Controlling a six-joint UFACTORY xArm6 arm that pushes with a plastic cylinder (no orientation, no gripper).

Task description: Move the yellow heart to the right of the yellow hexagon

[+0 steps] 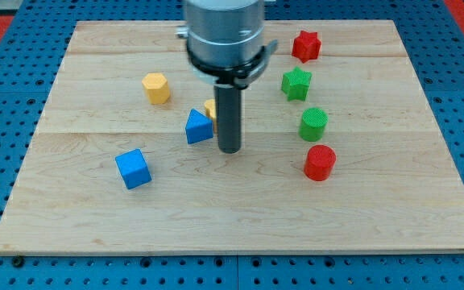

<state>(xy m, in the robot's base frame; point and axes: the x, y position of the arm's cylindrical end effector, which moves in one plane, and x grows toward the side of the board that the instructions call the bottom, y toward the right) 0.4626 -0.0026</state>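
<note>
The yellow hexagon (157, 87) sits at the upper left of the wooden board (240, 217). The yellow heart (210, 109) is mostly hidden behind my rod; only a sliver shows just right of the blue triangle (199, 127). My tip (229, 149) rests on the board directly below the yellow heart and just right of the blue triangle, close to both; whether it touches them I cannot tell.
A blue cube (133, 168) lies at lower left. On the right stand a red star (305, 46), a green star (296, 83), a green cylinder (313, 123) and a red cylinder (320, 163). Blue pegboard surrounds the board.
</note>
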